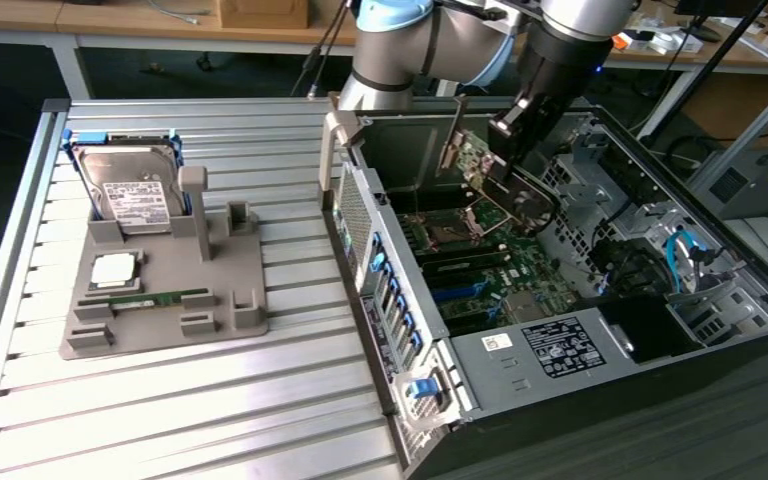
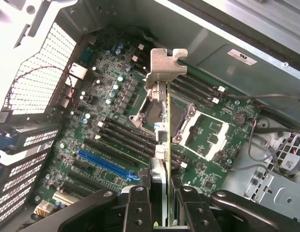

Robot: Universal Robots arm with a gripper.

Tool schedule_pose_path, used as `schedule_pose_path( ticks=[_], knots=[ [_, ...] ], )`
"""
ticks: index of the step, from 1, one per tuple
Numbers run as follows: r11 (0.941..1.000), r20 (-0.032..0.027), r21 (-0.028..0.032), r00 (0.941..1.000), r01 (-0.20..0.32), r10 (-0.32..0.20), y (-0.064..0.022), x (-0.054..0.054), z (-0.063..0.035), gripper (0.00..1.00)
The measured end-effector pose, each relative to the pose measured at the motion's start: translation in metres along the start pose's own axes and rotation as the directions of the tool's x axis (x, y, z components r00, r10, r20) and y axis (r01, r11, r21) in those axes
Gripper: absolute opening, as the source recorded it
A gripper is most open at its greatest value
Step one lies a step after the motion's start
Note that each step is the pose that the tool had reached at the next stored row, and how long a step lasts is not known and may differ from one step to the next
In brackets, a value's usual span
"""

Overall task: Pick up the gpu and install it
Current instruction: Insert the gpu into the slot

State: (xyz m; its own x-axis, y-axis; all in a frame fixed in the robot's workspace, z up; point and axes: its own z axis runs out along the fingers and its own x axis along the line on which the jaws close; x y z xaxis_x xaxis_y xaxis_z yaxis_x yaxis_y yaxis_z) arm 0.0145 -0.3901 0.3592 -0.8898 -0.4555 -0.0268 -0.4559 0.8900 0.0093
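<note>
Wrist view has the gripper (image 2: 163, 195) clamped narrowly on the gpu (image 2: 163, 130), held edge-on over the middle of the motherboard (image 2: 106, 111) near the CPU socket (image 2: 149, 110), so any tilt or slip in that thin grip could knock its edge into components.

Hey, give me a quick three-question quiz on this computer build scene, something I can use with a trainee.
1. True or false: the gpu is already seated on the motherboard.
2. What do the jaws grip? A) a RAM stick B) the gpu C) a fan
3. Fill in: the hard drive sits in the gray ___ beside the case.
Key: 1 false, it hangs tilted above the board. 2 B. 3 holder.
</note>
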Motion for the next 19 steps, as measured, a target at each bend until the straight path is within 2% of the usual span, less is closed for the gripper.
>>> schedule_pose_path(
  ticks=[19],
  knots=[
    [0.9971,-0.0008,-0.0019,0.9971,0.075,-0.075,0.0,0.0,0.0002,0.27]
  ],
)
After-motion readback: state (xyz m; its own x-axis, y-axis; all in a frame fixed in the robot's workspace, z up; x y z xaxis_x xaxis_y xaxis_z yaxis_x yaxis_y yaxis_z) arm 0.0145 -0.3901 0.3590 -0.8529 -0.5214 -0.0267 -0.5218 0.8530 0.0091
